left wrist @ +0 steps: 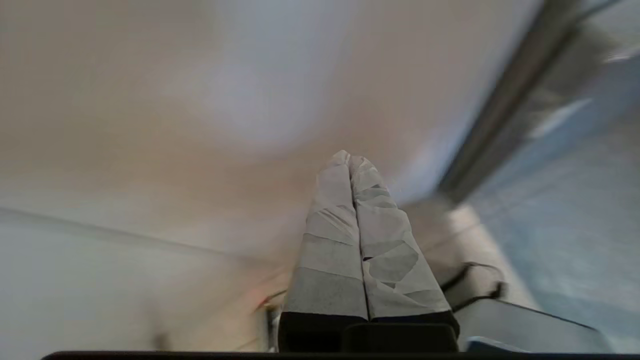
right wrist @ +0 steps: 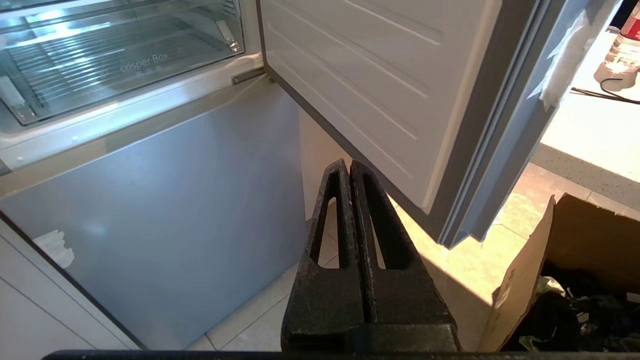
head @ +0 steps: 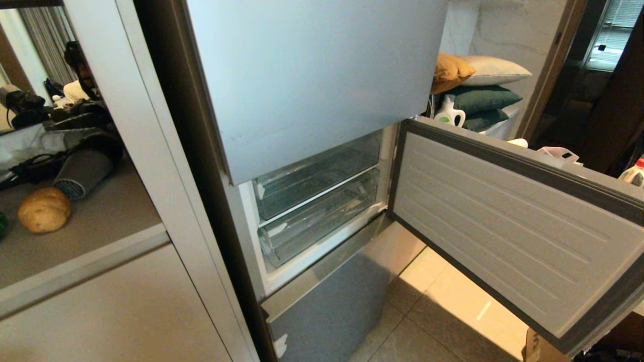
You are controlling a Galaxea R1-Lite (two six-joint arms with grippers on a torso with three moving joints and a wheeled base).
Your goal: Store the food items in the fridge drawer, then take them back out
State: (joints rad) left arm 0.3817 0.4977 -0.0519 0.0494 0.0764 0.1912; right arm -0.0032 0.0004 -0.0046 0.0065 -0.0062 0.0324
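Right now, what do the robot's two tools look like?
The left tool has two long tapering fingers wrapped in pale grey creased tape, on a black base. The right tool is all black and scuffed, each finger a narrow wedge with a long slot cut through it.

Tan bun (head: 44, 209) sits on table w/ green pepper (head: 2, 225) at edge; clear fridge drawer (head: 322, 220) shut, empty.

Bun (head: 44, 209) on counter (head: 100, 221) left of fridge, hair dryer (head: 83, 171) just behind it, fridge drawer (head: 317, 221) inside, door (head: 513, 226) swung right.
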